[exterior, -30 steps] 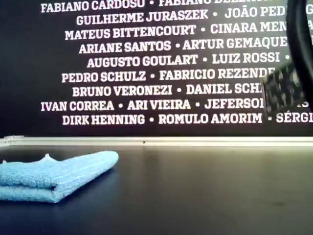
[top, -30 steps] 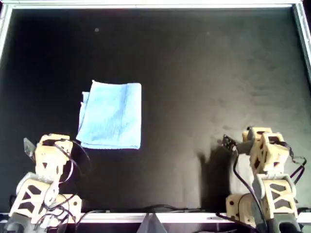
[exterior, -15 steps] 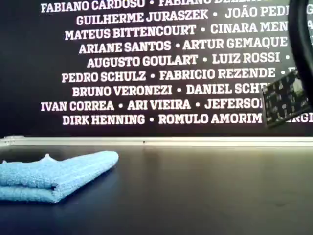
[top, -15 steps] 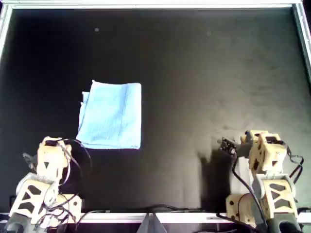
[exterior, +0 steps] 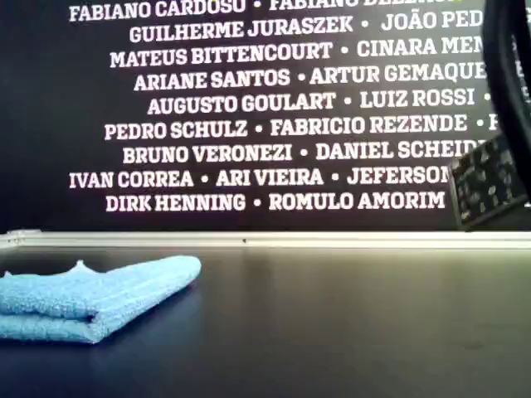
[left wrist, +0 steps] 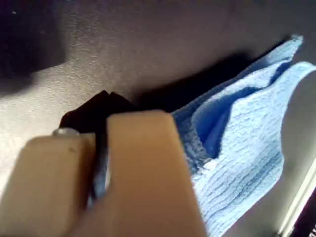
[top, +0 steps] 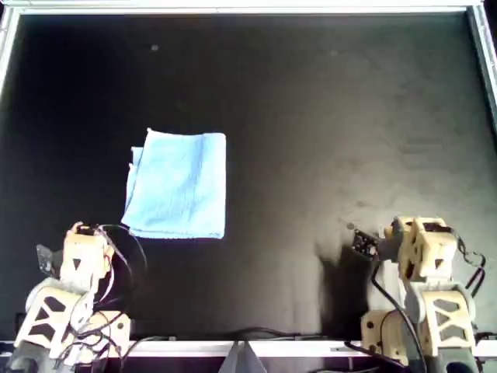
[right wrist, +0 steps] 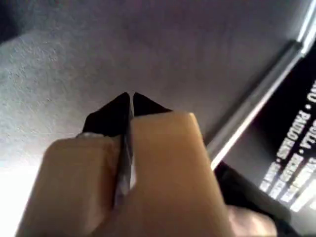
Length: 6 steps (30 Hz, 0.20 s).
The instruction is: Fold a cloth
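Observation:
The light blue cloth [top: 177,184] lies folded into a rectangle on the black table, left of centre in the overhead view, and at the exterior view's left as a flat doubled stack [exterior: 91,294]. My left gripper [left wrist: 106,97] is shut and empty, with the cloth's [left wrist: 247,148] folded corner just beyond its tips. The left arm [top: 80,252] sits at the overhead view's lower left, short of the cloth's near edge. My right gripper [right wrist: 131,97] is shut on nothing above bare table. The right arm [top: 419,249] is at the overhead view's lower right, far from the cloth.
A metal rim [top: 248,8] borders the black table [top: 334,116], also seen as a pale strip [exterior: 265,239] in the exterior view. Behind it stands a dark wall with white names [exterior: 274,124]. A dark part of an arm [exterior: 489,182] shows at the exterior view's right.
Both arms have drawn back a little toward the overhead view's bottom edge. The cloth has not moved.

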{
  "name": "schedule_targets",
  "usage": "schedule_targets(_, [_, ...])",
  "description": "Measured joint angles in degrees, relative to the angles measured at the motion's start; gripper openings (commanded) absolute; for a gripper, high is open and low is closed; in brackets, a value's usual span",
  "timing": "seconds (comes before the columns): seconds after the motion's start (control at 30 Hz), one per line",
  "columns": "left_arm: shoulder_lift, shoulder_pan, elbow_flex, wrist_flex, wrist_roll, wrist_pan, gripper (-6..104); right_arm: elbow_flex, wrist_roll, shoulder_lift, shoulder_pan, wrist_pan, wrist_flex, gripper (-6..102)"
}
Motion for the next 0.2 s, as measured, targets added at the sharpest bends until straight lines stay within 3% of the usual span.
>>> schedule_targets(0.2, [0.00,0.00,0.00,0.00,-0.09,-0.09,-2,0.00,-0.26,1.41,0.00,0.00,2.29,3])
